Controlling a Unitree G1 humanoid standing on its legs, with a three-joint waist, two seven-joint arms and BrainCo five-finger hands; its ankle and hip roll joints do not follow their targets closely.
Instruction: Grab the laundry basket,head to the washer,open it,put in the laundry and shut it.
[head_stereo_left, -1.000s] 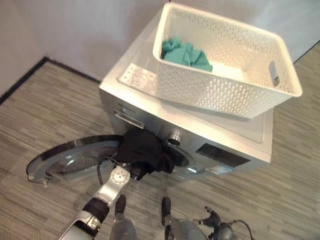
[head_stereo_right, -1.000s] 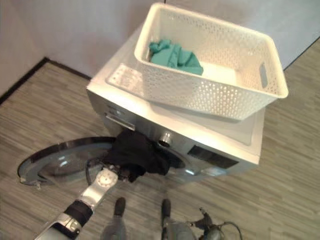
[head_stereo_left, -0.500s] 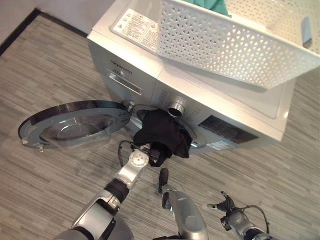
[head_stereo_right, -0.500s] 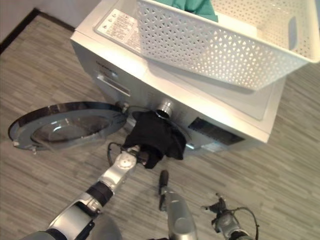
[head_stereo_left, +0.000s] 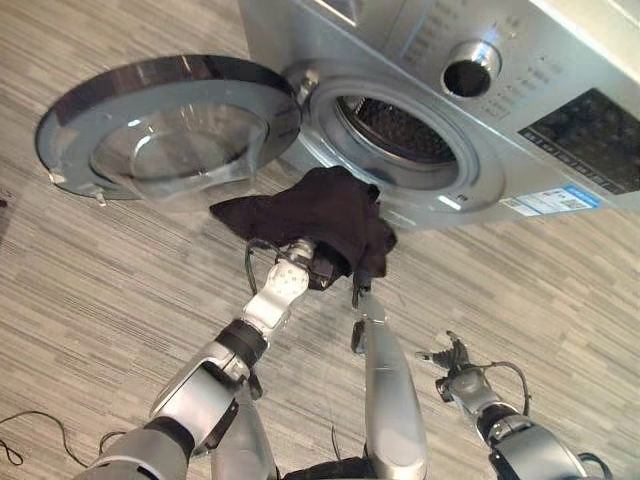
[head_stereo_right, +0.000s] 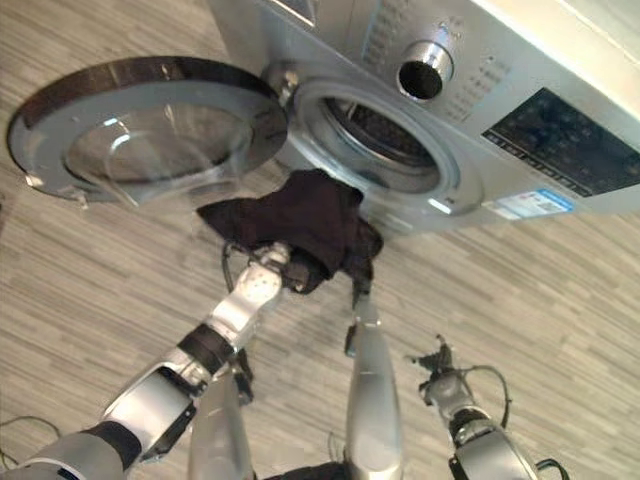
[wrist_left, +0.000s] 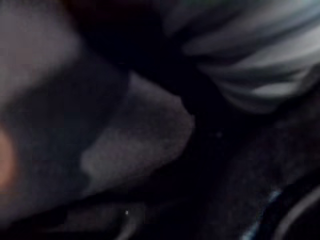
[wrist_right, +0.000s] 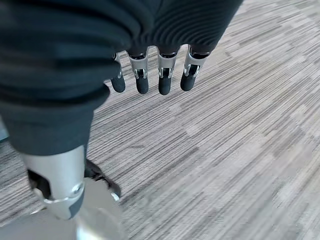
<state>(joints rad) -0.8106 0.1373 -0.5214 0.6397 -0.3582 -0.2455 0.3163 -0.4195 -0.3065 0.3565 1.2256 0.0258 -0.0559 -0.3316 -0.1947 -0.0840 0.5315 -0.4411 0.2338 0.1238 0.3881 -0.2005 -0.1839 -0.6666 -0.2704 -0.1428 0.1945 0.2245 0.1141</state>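
Camera dipped lower, basket gone from view. Left hand (head_stereo_left: 318, 268) buried under black garment (head_stereo_left: 318, 212), grip unclear, lowering toward open washer (head_stereo_left: 420, 160) drum. Right hand (wrist_right: 155, 75) relaxed, idle.

The washer (head_stereo_left: 560, 70) is silver-grey, with a chrome dial (head_stereo_left: 470, 68), a black display panel (head_stereo_left: 590, 140) and a small blue-and-white sticker (head_stereo_left: 555, 200). Its round door (head_stereo_left: 165, 125) has a dark rim around clear greyish glass. The garment (head_stereo_left: 320, 215) is plain black. The floor (head_stereo_left: 90, 300) is streaked grey-beige woodgrain planking.
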